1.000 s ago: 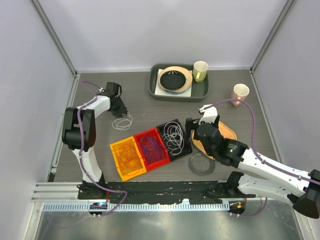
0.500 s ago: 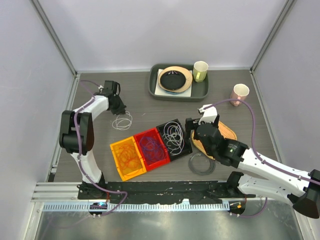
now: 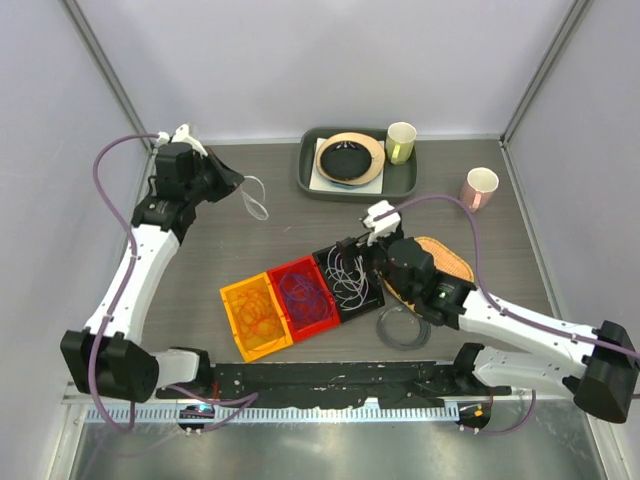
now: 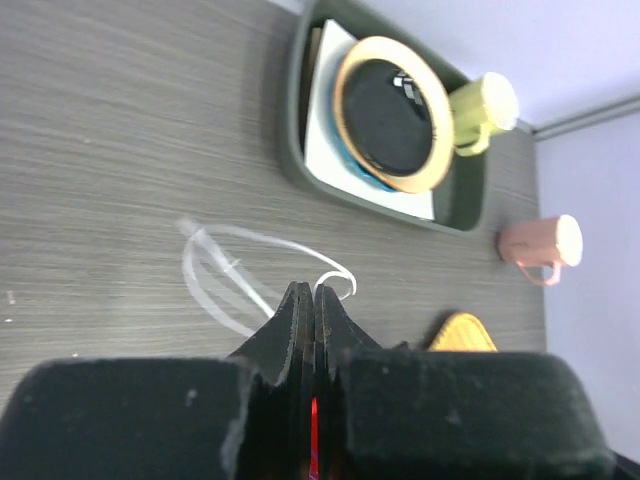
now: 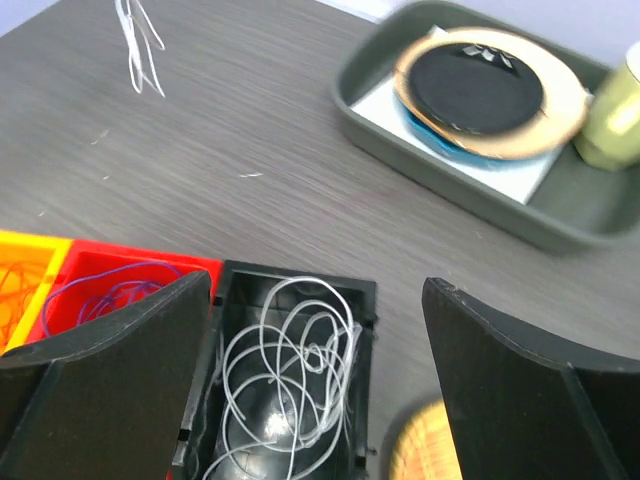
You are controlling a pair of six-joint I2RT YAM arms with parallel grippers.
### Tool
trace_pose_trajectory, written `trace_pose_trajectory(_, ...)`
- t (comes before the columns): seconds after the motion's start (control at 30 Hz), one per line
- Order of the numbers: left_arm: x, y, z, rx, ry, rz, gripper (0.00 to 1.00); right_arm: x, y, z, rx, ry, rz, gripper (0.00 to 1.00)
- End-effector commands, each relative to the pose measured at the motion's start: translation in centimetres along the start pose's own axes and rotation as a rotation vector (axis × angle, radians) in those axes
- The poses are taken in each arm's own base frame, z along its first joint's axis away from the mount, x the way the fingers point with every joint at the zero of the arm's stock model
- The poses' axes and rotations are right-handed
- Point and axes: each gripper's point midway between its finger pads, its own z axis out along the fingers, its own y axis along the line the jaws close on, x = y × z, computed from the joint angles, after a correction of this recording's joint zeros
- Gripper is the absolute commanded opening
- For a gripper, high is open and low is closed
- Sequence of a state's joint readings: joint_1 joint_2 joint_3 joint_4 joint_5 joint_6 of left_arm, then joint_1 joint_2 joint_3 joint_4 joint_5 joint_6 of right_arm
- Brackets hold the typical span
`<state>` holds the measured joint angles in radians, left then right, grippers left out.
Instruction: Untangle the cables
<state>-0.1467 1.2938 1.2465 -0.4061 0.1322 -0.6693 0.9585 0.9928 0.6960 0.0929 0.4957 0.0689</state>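
My left gripper point(image 3: 236, 186) is raised over the far left of the table, shut on a thin white cable point(image 3: 255, 198) that hangs from it as a loose coil. In the left wrist view the jaws point(image 4: 314, 292) are pressed together and the white coil point(image 4: 215, 270) dangles off their tip. Three bins sit mid-table. The orange bin point(image 3: 240, 300) holds an orange cable point(image 3: 260, 320). The red bin point(image 3: 290, 268) holds a purple-blue cable point(image 3: 303, 292). The black bin point(image 3: 326, 255) holds another white cable point(image 5: 290, 370). My right gripper point(image 5: 315, 350) is open and empty, hovering over the black bin.
A grey tray point(image 3: 305, 175) with a plate and a dark bowl stands at the back, a yellow-green cup point(image 3: 401, 142) in its corner. A pink cup point(image 3: 480, 186) stands at the right. A woven mat point(image 3: 450, 262) and a clear plastic ring point(image 3: 403, 327) lie right of the bins.
The left arm has lifted the white coil off the table and swung it up toward the far left. The right gripper has moved left over the black bin.
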Motion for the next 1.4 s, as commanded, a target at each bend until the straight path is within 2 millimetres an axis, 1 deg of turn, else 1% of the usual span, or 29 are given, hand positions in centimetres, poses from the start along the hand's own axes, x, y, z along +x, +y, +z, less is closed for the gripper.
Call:
trace_pose_trajectory(0.0, -1.1, -5.2, -4.0, 0.201, -0.052, 0.045, 0.0, -5.7, 5.2, 1.9, -0.242, -0.198, -0.154, 0.92)
trace_pose_trajectory(0.03, -1.2, -5.8, -4.7, 0.22, -0.06, 0.046, 0.0, -5.8, 5.6, 2.4, -0.252, -0.197, -0.167, 0.92)
trace_pose_trajectory(0.07, -1.4, -7.0, -6.0, 0.257, -0.077, 0.059, 0.0, -6.8, 6.5, 2.8, -0.277, -0.21, -0.167, 0.92)
trace_pose_trajectory(0.1, -1.3, -7.5, -6.4, 0.272, -0.08, 0.064, 0.0, -6.3, 7.2, 3.7, -0.295, -0.193, -0.175, 0.92)
trace_pose_trajectory(0.13, -1.1, -8.1, -6.9, 0.29, -0.079, 0.069, 0.0, -6.2, 7.9, 4.1, -0.318, -0.19, -0.178, 0.92)
trace_pose_trajectory(0.17, -1.2, -8.7, -7.7, 0.311, -0.087, 0.075, 0.0, -7.2, 9.2, 4.1, -0.379, -0.215, -0.181, 0.92)
trace_pose_trajectory(0.2, -1.0, -8.9, -7.9, 0.319, -0.087, 0.08, 0.0, -7.1, 10.1, 4.7, -0.408, -0.222, -0.181, 0.92)
trace_pose_trajectory(0.27, -0.6, -9.5, -8.4, 0.337, -0.081, 0.084, 0.0, -8.2, 11.5, 4.5, -0.474, -0.259, -0.158, 0.92)
trace_pose_trajectory(0.3, -0.5, -9.7, -8.8, 0.345, -0.084, 0.083, 0.0, -9.0, 12.7, 4.1, -0.536, -0.298, -0.148, 0.92)
trace_pose_trajectory(0.33, -0.2, -10.1, -9.0, 0.358, -0.077, 0.086, 0.0, -9.3, 13.0, 4.0, -0.553, -0.314, -0.142, 0.92)
trace_pose_trajectory(0.4, 0.2, -10.6, -9.5, 0.383, -0.066, 0.091, 0.0, -10.3, 13.2, 4.1, -0.553, -0.357, -0.119, 0.92)
trace_pose_trajectory(0.43, 0.4, -11.2, -9.8, 0.4, -0.061, 0.092, 0.0, -10.0, 13.3, 4.6, -0.547, -0.355, -0.122, 0.92)
trace_pose_trajectory(0.47, 0.4, -11.5, -10.0, 0.415, -0.063, 0.094, 0.0, -10.3, 13.3, 4.8, -0.538, -0.362, -0.125, 0.92)
trace_pose_trajectory(0.53, 0.7, -12.2, -10.6, 0.441, -0.057, 0.1, 0.01, -10.0, 13.0, 5.6, -0.503, -0.345, -0.125, 0.92)
trace_pose_trajectory(0.6, 0.7, -12.6, -10.9, 0.457, -0.06, 0.1, 0.0, -9.8, 13.2, 6.4, -0.494, -0.338, -0.127, 0.92)
trace_pose_trajectory(0.63, 0.7, -12.9, -11.3, 0.468, -0.064, 0.101, 0.0, -9.7, 12.3, 7.1, -0.429, -0.331, -0.118, 0.92)
trace_pose_trajectory(0.77, 0.6, -13.4, -12.0, 0.491, -0.073, 0.096, 0.0, -9.2, 11.2, 8.8, -0.334, -0.296, -0.093, 0.92)
trace_pose_trajectory(0.9, 0.5, -13.7, -12.6, 0.511, -0.085, 0.095, 0.0, -7.8, 11.4, 9.9, -0.331, -0.27, -0.092, 0.89)
trace_pose_trajectory(0.93, 0.5, -13.6, -12.6, 0.509, -0.087, 0.095, 0.0, -7.9, 11.5, 10.0, -0.335, -0.273, -0.092, 0.85)
trace_pose_trajectory(1.0, 0.6, -13.6, -12.6, 0.506, -0.085, 0.094, 0.0, -7.3, 12.0, 10.3, -0.352, -0.257, -0.092, 0.8)
trace_pose_trajectory(1.07, 0.6, -13.5, -12.6, 0.505, -0.086, 0.094, 0.0, -7.5, 12.1, 10.5, -0.356, -0.253, -0.087, 0.75)
trace_pose_trajectory(1.13, 0.6, -13.5, -12.5, 0.506, -0.085, 0.094, 0.0, -7.6, 12.2, 10.7, -0.352, -0.25, -0.08, 0.55)
trace_pose_trajectory(1.17, 0.6, -13.5, -12.6, 0.507, -0.089, 0.094, 0.0, -7.5, 12.1, 10.8, -0.351, -0.247, -0.08, 0.48)
trace_pose_trajectory(1.2, 0.6, -13.5, -12.5, 0.504, -0.089, 0.094, 0.0, -7.7, 12.2, 10.7, -0.353, -0.25, -0.072, 0.38)
trace_pose_trajectory(1.23, 0.7, -13.5, -12.5, 0.505, -0.086, 0.094, 0.0, -7.9, 12.1, 10.6, -0.353, -0.255, -0.067, 0.3)
trace_pose_trajectory(1.27, 0.7, -13.4, -12.5, 0.506, -0.088, 0.094, 0.0, -8.1, 12.1, 10.5, -0.351, -0.259, -0.06, 0.18)
trace_pose_trajectory(1.3, 0.6, -13.3, -12.3, 0.496, -0.09, 0.092, 0.0, -8.2, 12.0, 10.5, -0.345, -0.251, -0.051, 0.01)
trace_pose_trajectory(1.33, 0.5, -13.2, -12.2, 0.488, -0.097, 0.09, 0.0, -8.7, 11.8, 10.4, -0.336, -0.252, -0.049, 0.01)
trace_pose_trajectory(1.37, 0.5, -13.0, -12.2, 0.482, -0.101, 0.087, 0.0, -8.7, 11.7, 10.3, -0.335, -0.242, -0.055, 0.01)
